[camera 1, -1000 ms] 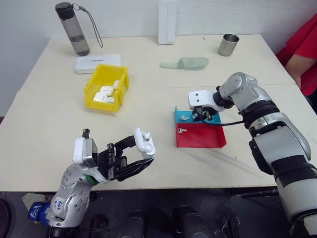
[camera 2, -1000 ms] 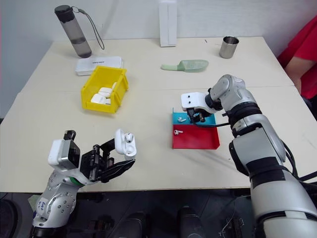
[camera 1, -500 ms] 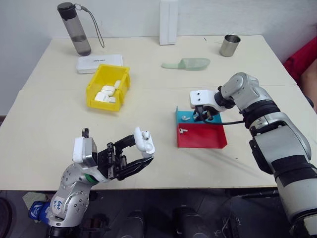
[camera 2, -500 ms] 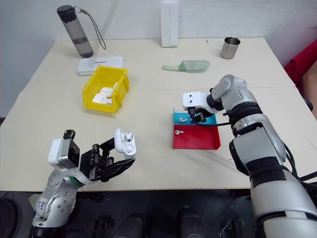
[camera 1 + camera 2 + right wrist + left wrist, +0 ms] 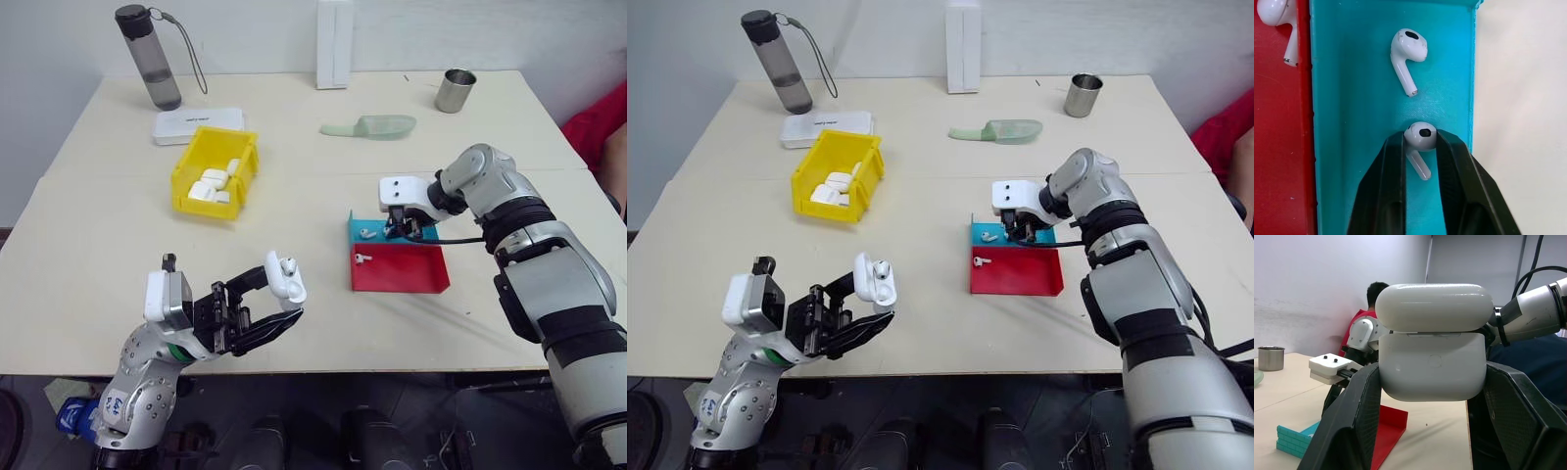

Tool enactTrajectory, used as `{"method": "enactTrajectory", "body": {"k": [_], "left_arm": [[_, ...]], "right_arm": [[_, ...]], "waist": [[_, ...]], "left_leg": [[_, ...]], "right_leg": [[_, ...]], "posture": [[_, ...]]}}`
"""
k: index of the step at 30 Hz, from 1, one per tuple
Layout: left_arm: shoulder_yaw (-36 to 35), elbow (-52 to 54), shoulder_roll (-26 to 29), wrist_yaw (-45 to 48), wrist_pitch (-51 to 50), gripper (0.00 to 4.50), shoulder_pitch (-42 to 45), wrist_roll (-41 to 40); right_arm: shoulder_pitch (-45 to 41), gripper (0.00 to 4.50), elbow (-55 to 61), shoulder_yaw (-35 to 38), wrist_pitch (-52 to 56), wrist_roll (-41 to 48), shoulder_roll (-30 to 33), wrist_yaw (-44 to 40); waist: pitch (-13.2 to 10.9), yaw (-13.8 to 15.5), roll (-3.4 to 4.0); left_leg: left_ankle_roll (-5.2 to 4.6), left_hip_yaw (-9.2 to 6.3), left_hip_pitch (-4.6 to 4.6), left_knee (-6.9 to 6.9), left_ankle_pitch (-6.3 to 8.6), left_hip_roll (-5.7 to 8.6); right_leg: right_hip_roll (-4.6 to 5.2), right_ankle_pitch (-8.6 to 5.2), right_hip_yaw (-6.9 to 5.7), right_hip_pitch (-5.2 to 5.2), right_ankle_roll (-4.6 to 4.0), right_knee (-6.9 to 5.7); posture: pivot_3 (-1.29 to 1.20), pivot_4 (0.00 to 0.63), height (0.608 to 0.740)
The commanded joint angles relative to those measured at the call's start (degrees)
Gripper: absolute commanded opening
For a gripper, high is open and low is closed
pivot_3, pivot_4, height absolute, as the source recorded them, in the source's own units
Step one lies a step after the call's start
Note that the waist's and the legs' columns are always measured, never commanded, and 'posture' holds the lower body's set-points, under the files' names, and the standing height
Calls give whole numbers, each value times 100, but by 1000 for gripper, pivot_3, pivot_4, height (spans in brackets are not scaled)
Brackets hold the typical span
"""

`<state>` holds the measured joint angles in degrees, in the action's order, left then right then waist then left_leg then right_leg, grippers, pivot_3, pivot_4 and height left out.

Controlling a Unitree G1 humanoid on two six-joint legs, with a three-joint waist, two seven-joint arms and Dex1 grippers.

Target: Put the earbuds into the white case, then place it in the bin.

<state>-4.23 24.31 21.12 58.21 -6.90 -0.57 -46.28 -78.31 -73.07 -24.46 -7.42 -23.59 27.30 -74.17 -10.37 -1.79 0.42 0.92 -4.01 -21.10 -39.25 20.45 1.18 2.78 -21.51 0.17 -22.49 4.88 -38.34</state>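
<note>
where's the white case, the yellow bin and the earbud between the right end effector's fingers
white case (image 5: 1432, 364), left wrist view, front of its lower body
yellow bin (image 5: 188, 170), left eye view, its left wall
earbud (image 5: 1420, 135), right wrist view, its rounded head

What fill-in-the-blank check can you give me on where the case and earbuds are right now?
1. The left gripper holds the white case with its lid ____.
2. The right gripper pinches an earbud in the tray's ____ section.
3. The yellow bin stands near the flat white ____.
4. One earbud lies in the tray's ____ section.

Missing words: open; blue; box; red
</note>
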Motion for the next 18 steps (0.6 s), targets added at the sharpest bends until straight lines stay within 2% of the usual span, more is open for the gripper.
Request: {"method": "enactTrajectory", "body": {"k": [1,12,15,18], "left_arm": [[-23,273,1,-13,87,2735,-49,-9],[-23,199,-41,-5,84,2735,38,-58],[-57,146,-113,-56,29,2735,195,-192],[-58,56,-149,-26,-50,2735,393,-330]], "right_arm": [[130,594,-147,-60,55,-147,21,20],[123,441,-46,246,15,120,115,19],[-22,441,181,724,30,585,344,-314],[-39,441,595,1330,323,1305,644,-1081]], "waist": [[0,0,0],[0,-1,0],[-1,14,1],[-2,16,2]], "left_leg": [[0,0,0,0,0,0],[0,0,0,0,0,0],[0,1,-5,0,0,1],[0,1,-16,2,0,1]], "right_leg": [[0,0,0,0,0,0],[0,0,1,0,0,-1],[0,0,1,-5,0,-1],[0,0,0,-13,0,0]], "posture": [[0,150,740],[0,150,740],[0,150,740],[0,150,740]]}}
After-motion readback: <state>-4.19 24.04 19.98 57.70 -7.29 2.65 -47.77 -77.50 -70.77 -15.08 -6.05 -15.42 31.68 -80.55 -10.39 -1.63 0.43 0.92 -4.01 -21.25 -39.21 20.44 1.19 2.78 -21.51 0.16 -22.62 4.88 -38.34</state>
